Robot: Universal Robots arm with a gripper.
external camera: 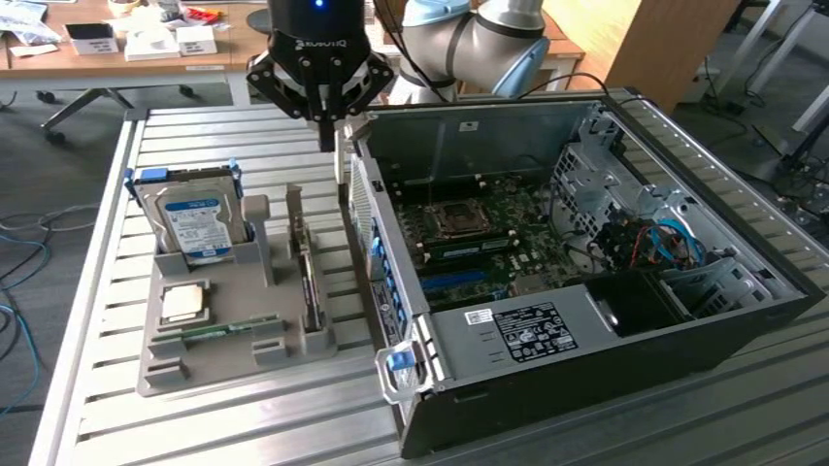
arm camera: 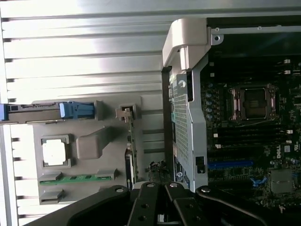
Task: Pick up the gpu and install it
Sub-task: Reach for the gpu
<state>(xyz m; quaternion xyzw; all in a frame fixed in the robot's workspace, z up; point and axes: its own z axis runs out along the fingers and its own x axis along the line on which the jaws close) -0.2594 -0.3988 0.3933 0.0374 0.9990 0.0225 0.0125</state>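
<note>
The gpu (external camera: 306, 272) stands on its edge in a slot of the grey tray (external camera: 208, 374), a thin green card with its silver bracket at the far end. In the wrist view the gpu (arm camera: 132, 150) is seen edge-on, its bracket toward the tray's far end. My gripper (external camera: 325, 142) hangs above the gap between the tray and the open computer case (external camera: 622, 349). Its fingers are shut together with nothing between them. The gripper (arm camera: 160, 190) linkages show in the wrist view, near the card's edge.
The tray also holds a hard drive (external camera: 194, 228) with blue rails, a processor (external camera: 182, 303) and a memory stick (external camera: 223, 330). Inside the case lie the motherboard (external camera: 486, 243) and its blue slot (external camera: 453, 282). A slatted metal table (external camera: 194, 136) carries everything.
</note>
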